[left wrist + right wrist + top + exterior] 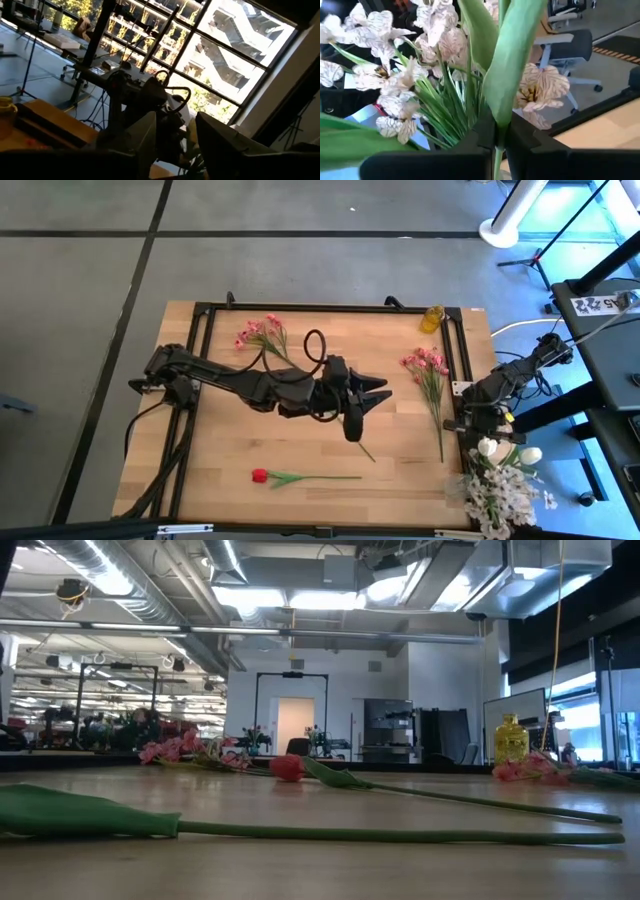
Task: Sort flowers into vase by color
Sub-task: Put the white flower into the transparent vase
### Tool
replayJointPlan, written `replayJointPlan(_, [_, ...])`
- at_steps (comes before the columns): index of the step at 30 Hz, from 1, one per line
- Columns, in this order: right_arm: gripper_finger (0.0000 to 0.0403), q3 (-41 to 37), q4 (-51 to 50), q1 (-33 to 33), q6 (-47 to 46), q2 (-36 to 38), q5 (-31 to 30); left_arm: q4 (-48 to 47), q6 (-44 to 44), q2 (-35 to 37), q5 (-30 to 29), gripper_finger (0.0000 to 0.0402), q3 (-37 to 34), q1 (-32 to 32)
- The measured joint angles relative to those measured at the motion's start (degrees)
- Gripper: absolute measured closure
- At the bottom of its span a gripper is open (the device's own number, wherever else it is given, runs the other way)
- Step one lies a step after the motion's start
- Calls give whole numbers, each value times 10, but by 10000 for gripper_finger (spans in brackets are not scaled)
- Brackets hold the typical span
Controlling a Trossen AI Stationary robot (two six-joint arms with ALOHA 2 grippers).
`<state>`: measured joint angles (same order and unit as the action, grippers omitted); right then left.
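Note:
A red tulip [262, 476] lies on the table near its near edge, also seen in the low view [287, 767]. Two pink sprays lie flat: one far left [262, 332], one toward the right [425, 363]. White tulips [490, 448] and a bunch of white blossoms [500, 498] stand at the near right corner; whatever holds them is hidden. My left gripper [378, 392] hovers open over the table's middle, above a short green stem [367, 452]. My right gripper [480, 430] is at the right edge beside the white flowers, shut on a green stem. My right gripper [496, 137] pinches a thin green stem [498, 156] between its two fingers, just below where a broad leaf [512, 65] rises from it. The stem runs along the fingers' gap. White blossoms [385, 75] stand right behind it. Its flower head does not show in the wrist view.
A yellow jar [432, 318] stands near the far right corner, also in the low view [511, 738]. A black frame [300, 308] runs along the table's far and side edges. Bare wood lies between the red tulip and the right pink spray.

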<state>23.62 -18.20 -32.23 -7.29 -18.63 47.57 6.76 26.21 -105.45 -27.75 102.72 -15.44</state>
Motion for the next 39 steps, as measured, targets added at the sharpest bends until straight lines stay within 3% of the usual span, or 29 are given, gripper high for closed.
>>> replayJointPlan(4, [362, 0, -2, 0, -15, 0, -20, 0, 18, 8, 3, 264, 0, 1])
replayJointPlan(9, [295, 9, -43, 0, -11, -13, -36, -8, 21, 7, 14, 264, 0, 2])
replayJointPlan(15, [204, 81, -89, 0, -5, -37, -35, -13, 34, 7, 27, 264, 0, 0])
replayJointPlan(20, [171, 149, -143, 0, -6, -37, -40, -12, 34, 11, 29, 264, 0, -3])
replayJointPlan(27, [194, 226, -196, 0, -13, -36, -142, -10, 34, 15, 23, 264, 0, -3])
replayJointPlan(35, [296, 226, -255, 0, 3, -37, -146, -11, 48, 15, 18, 264, 0, -3])
replayJointPlan(39, [316, 226, -271, 0, 17, -37, -144, -10, 49, 15, 17, 264, 0, -3])
